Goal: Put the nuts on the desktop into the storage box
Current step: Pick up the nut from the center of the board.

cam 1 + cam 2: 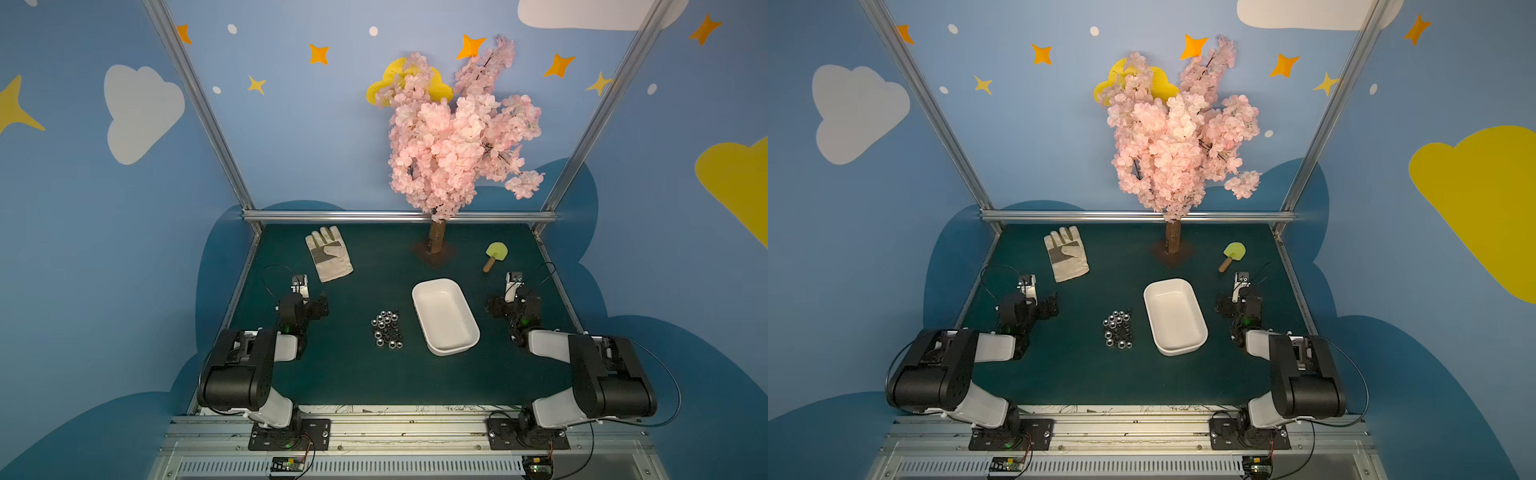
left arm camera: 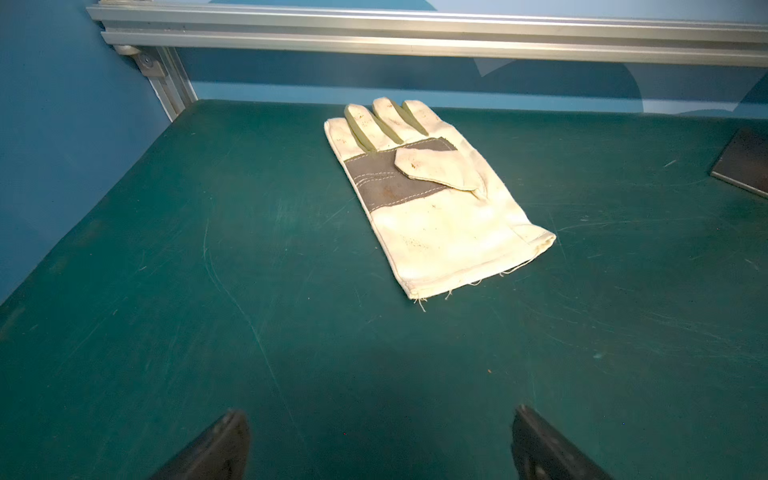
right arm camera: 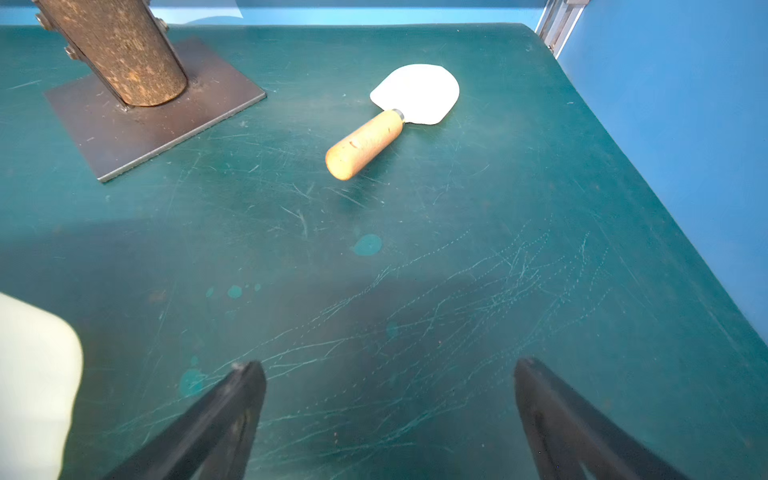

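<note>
The nuts (image 1: 387,328) are lying on the table (image 1: 374,374) in one tight cluster, near the middle and a little toward the left arm's side. In both top views the cluster is stretching slightly longer from the near edge toward the far edge than across (image 1: 1118,328). Most of the nuts seem to be lying flat with their holes facing up, though they are too small to tell one by one.

Just beside them, on the right arm's side and not touching, the storage box (image 1: 444,316) is sitting open side up with nothing in it. Its long axis is running near to far, with the near end swung a little toward the right arm.

The left end effector (image 2: 380,415) is hovering released over bare table, its fingers spread wide and gripping nothing. Beyond it a work glove (image 2: 436,199) is lying flat, fingers pointing toward the far rail.

The right end effector (image 3: 386,365) is likewise standing wide apart and holding nothing, with a corner of the storage box showing at the edge of its wrist view. Farther out a trowel (image 3: 395,120) is lying with its wooden handle pointing back toward the box, beside the base plate (image 3: 137,124) of a blossom tree (image 1: 457,133).
</note>
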Action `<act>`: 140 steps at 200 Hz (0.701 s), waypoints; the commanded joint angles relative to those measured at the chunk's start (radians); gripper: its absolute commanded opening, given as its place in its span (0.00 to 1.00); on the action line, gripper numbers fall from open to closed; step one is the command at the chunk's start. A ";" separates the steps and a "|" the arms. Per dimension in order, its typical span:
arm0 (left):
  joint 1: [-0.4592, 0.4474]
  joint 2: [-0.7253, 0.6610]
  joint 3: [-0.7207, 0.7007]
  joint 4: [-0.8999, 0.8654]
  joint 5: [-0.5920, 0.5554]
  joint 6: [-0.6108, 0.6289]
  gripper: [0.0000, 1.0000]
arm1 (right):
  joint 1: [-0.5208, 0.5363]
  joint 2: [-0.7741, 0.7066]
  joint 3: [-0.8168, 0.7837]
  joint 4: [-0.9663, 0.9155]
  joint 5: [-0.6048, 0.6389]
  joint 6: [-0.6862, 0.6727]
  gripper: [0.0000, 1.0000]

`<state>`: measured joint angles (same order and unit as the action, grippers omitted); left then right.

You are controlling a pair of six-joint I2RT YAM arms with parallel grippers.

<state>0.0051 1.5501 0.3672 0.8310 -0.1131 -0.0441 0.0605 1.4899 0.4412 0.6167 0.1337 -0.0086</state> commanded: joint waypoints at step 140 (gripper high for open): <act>-0.001 -0.290 0.328 -0.602 -0.045 -0.099 1.00 | 0.054 -0.232 0.539 -0.826 0.144 0.044 0.98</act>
<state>0.0071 1.3598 0.5781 0.4664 -0.1703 -0.0822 0.0788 1.3235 0.8104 0.1356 0.2256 0.0097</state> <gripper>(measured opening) 0.999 0.984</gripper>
